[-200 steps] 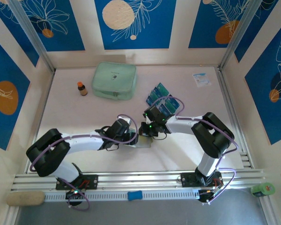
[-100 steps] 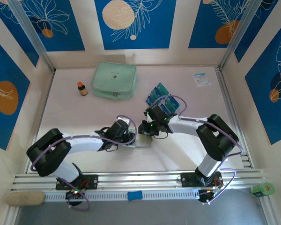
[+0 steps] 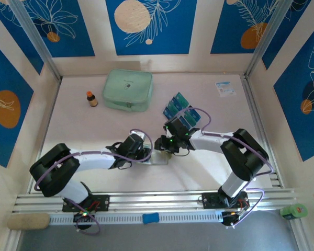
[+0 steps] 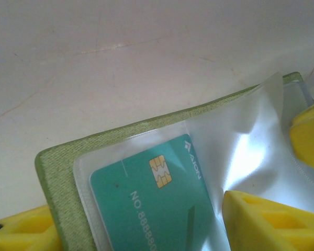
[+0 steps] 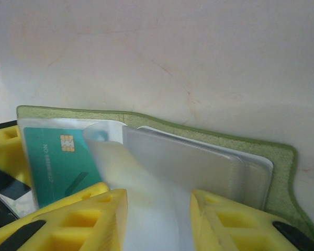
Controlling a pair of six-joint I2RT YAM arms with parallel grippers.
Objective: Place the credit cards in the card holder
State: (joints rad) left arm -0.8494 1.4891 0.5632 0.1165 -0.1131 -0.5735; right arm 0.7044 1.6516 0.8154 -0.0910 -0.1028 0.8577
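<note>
The olive card holder (image 4: 57,172) lies open on the table between the arms (image 3: 158,158). A teal credit card (image 4: 146,204) with a gold chip sits inside its clear sleeve (image 5: 52,157). My left gripper (image 4: 141,219) is shut across that half of the card holder, one finger at the green outer edge, the other on the sleeve (image 3: 146,152). My right gripper (image 5: 159,209) is open, with a loose clear sleeve leaf (image 5: 146,172) standing between its fingers (image 3: 161,145). Several more blue and teal credit cards (image 3: 177,107) lie fanned out behind the right wrist.
A pale mint zip pouch (image 3: 127,90) and a small brown bottle (image 3: 91,99) stand at the back left. A white-and-blue paper packet (image 3: 225,88) lies at the back right. Metal rails (image 3: 157,198) run along the near edge by the arm bases.
The right arm's elbow has swung right and nearer, its wrist edging slightly right. Both grippers have stayed together over the card holder.
</note>
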